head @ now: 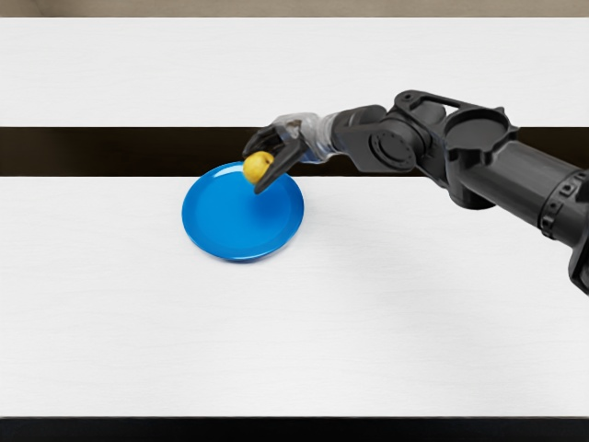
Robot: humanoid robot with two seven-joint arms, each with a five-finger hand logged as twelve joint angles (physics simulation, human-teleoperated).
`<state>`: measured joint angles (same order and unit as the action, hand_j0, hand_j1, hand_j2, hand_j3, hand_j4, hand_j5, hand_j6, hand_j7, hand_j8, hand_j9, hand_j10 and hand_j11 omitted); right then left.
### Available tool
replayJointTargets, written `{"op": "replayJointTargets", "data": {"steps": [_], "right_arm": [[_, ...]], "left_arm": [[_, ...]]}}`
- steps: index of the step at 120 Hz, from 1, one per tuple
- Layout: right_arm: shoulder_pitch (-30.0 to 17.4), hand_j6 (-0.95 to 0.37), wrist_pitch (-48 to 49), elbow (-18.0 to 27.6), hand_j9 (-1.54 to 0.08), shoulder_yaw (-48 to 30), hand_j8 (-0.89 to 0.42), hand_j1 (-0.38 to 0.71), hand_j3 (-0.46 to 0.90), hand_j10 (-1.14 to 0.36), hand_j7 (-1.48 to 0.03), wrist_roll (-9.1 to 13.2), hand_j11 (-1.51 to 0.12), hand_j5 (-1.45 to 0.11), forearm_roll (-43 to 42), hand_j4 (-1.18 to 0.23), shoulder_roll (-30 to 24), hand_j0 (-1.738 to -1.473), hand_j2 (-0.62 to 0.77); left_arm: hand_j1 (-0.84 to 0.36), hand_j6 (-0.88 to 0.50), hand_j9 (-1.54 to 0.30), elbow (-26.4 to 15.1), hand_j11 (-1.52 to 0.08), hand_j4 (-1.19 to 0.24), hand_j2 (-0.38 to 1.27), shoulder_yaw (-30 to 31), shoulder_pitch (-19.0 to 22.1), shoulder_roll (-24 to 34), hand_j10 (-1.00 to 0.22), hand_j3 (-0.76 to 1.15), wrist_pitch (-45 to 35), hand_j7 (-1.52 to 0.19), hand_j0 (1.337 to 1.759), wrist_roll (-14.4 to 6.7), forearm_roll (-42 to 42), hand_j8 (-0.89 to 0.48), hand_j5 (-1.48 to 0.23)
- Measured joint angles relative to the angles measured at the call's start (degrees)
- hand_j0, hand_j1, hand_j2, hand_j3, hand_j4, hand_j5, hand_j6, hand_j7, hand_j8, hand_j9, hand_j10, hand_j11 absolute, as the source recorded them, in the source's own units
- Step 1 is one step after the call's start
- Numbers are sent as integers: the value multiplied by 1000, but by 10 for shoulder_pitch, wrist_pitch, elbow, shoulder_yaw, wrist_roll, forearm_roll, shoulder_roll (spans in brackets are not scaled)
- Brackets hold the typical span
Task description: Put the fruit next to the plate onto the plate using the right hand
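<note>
So: white surface (368,322) with a dark band running across behind it. Right arm (497,166) comes in from the right edge and reaches left over the band. Blue plate (237,224) lies flat on the surface, near the band's front edge. Right hand (287,138) is over the plate's far rim, fingers curled around the yellow fruit (257,166). Fruit sits at the fingertips on the hand's lower left side, over the far part of the plate. Can't tell if it touches the plate.
</note>
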<state>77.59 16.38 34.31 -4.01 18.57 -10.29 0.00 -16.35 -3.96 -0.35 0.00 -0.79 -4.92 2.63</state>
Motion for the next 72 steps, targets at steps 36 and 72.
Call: {"op": "replayJointTargets", "data": {"steps": [36, 72], "right_arm": [[-2, -165, -2, 18, -309, -7, -157, -155, 0, -187, -295, 13, -311, -303, 1, -223, 0, -1657, 34], [-30, -55, 102, 289, -91, -179, -53, -286, 0, -59, -88, 149, -92, -90, 17, -68, -158, -1658, 5]], "left_arm": [[344, -4, -5, 0, -5, -4, 1, 0, 0, 0, -4, 0, 0, -5, 1658, 0, 0, -4, -5], [344, -4, -5, 0, -5, -4, 1, 0, 0, 0, -4, 0, 0, -5, 1658, 0, 0, -4, -5]]}}
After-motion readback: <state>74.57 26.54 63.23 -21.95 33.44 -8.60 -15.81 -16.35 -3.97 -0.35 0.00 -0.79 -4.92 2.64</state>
